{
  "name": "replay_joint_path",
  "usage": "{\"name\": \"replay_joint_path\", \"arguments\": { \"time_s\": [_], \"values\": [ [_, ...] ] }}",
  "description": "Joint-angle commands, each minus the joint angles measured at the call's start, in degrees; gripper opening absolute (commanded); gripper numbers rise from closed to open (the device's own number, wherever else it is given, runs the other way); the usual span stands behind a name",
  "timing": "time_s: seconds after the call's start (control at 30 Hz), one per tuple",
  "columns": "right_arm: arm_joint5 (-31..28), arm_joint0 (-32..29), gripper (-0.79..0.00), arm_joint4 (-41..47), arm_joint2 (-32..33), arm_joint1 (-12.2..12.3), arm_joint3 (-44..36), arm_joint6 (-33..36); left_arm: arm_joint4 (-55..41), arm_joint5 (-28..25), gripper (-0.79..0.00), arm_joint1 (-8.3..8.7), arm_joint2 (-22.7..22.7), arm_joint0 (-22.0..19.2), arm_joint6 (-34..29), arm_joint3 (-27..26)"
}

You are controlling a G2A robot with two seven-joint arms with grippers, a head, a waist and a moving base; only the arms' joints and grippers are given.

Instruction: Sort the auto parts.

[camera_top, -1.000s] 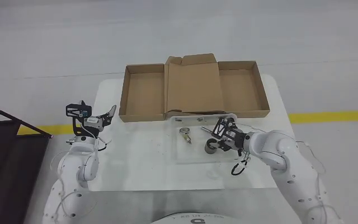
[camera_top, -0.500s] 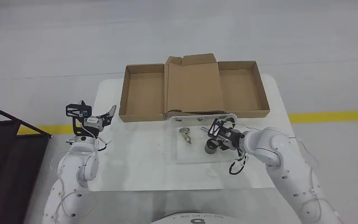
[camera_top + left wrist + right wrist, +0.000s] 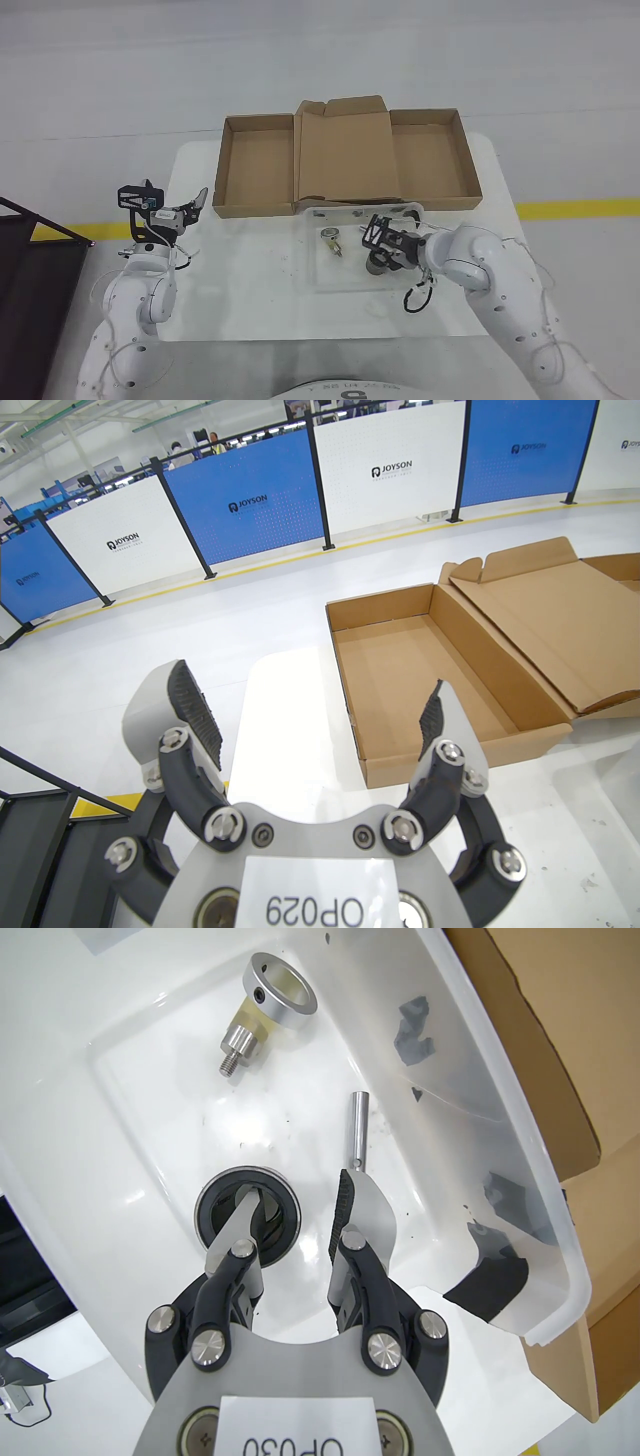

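Right wrist view is showing the right gripper [image 3: 297, 1193] partly open, one finger sitting inside the bearing ring [image 3: 207, 1215], one outside, evidently bracketing its wall for pinching.

The right gripper [image 3: 380, 246] sits at a dark ring [image 3: 375, 266] in the clear tray [image 3: 345, 276], just beside the open cardboard box [image 3: 255, 165].

Black-sealed steel bearing ring [image 3: 239, 1176] lying flat in the clear tray [image 3: 475, 1078], slim steel pin [image 3: 359, 1128] just at its far side, silver collar with threaded stud [image 3: 255, 1020] on its side, farther left
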Motion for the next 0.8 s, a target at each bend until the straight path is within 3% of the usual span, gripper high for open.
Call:
{"name": "replay_joint_path", "arguments": {
  "time_s": [0.0,0.17,0.27,0.57,0.77],
  "values": [
    [0.4,0.8,-0.489,0.6,-0.6,0.0,0.6,0.6,0.0,0.0,0.0,0.0,0.0,0.0,0.0,0.0],
    [0.5,2.0,-0.566,1.2,-1.9,0.0,1.4,1.5,0.0,0.0,0.0,0.0,0.0,0.0,0.0,0.0],
    [0.8,2.2,-0.785,1.2,-2.3,0.1,1.6,1.4,0.0,0.0,0.0,0.0,0.0,0.0,0.0,0.0],
    [1.1,-1.4,-0.785,6.9,3.6,1.1,-1.5,-5.7,0.0,0.0,0.0,0.0,0.0,0.0,0.0,0.0],
    [-1.9,-6.8,-0.785,19.9,11.9,1.8,-2.0,-20.7,0.0,0.0,0.0,0.0,0.0,0.0,0.0,0.0]
  ]
}}
